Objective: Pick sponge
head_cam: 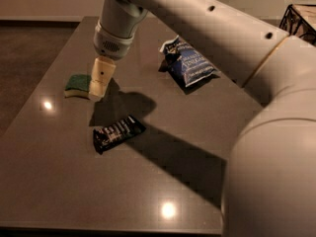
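Note:
The sponge (77, 85), green on top with pale yellow foam below, lies flat on the grey table (59, 172) at the left. My gripper (98, 83) hangs from the big white arm and sits right at the sponge's right end, covering part of it. Only one cream finger face shows, pointing down towards the table. Nothing shows as held.
A black candy bar wrapper (117, 132) lies in front of the gripper. A blue chip bag (188, 63) lies at the back right. The arm's wide links fill the right side. A dark wire basket (301, 19) stands at the far right corner.

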Available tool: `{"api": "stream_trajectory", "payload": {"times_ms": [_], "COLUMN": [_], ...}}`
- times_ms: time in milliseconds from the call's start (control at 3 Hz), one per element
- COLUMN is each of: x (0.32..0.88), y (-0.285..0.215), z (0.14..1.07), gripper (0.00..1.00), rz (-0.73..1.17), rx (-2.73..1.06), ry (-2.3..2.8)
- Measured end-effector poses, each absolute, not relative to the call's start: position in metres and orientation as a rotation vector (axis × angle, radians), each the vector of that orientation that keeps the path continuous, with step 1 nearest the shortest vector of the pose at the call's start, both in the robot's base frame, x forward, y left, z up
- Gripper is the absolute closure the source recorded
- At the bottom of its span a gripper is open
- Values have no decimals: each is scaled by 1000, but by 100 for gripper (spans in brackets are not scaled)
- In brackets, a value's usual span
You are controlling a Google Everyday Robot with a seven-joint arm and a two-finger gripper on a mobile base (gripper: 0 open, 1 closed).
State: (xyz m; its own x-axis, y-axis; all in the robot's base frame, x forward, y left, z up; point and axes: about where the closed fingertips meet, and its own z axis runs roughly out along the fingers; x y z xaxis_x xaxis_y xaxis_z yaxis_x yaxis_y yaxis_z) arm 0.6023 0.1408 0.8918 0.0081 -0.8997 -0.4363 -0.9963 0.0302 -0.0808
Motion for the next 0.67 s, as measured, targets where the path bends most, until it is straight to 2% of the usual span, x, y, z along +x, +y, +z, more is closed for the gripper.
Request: {"api": "stream_trajectory", "payload": {"times_ms": [667], "x": [619], "y": [180], "z": [859], "gripper": [0], "rz": [341], "rx": [-2006], "ry": [1967]}}
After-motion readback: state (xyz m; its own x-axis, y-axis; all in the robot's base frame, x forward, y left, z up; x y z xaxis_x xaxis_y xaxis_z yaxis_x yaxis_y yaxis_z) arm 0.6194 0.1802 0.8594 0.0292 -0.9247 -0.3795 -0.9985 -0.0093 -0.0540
